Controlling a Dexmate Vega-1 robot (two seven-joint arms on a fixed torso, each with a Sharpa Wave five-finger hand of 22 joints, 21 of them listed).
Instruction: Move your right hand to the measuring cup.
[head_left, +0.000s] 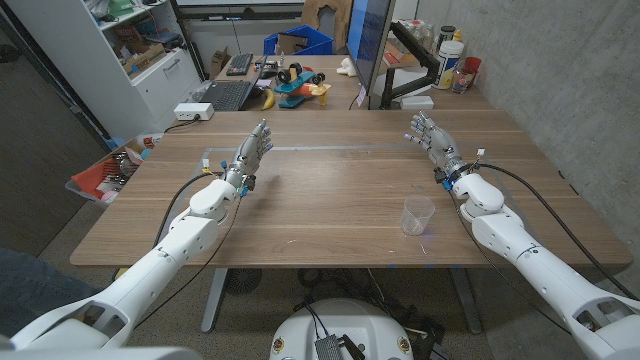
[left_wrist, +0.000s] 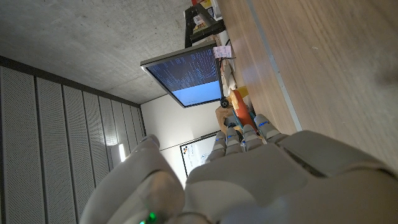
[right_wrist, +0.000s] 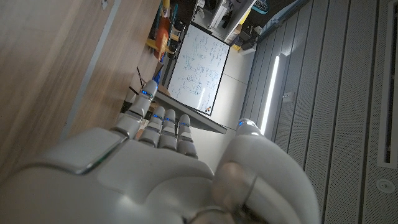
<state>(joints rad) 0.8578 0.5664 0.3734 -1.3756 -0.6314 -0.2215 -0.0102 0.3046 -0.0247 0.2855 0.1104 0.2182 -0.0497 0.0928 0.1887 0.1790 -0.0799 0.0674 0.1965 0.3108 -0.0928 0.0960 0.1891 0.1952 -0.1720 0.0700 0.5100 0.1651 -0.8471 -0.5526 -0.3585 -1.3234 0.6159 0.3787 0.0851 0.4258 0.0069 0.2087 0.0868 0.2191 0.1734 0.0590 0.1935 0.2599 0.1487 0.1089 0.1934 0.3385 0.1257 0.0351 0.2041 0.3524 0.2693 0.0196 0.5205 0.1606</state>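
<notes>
Right robot hand (head_left: 432, 139) spread, holding nothing, apart from measuring cup (head_left: 417, 215), seemingly empty, left robot hand (head_left: 252, 155) likewise spread

The right hand (right_wrist: 155, 168) shows its white back, fingers (right_wrist: 166, 124) stretched over the wooden table (right_wrist: 43, 68); a whiteboard (right_wrist: 196, 65) stands beyond

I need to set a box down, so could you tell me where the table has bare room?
The wooden table is bare between the left hand and right hand, and along its near edge left of the clear plastic measuring cup. The tightest spot lies between that cup and the right forearm.
</notes>
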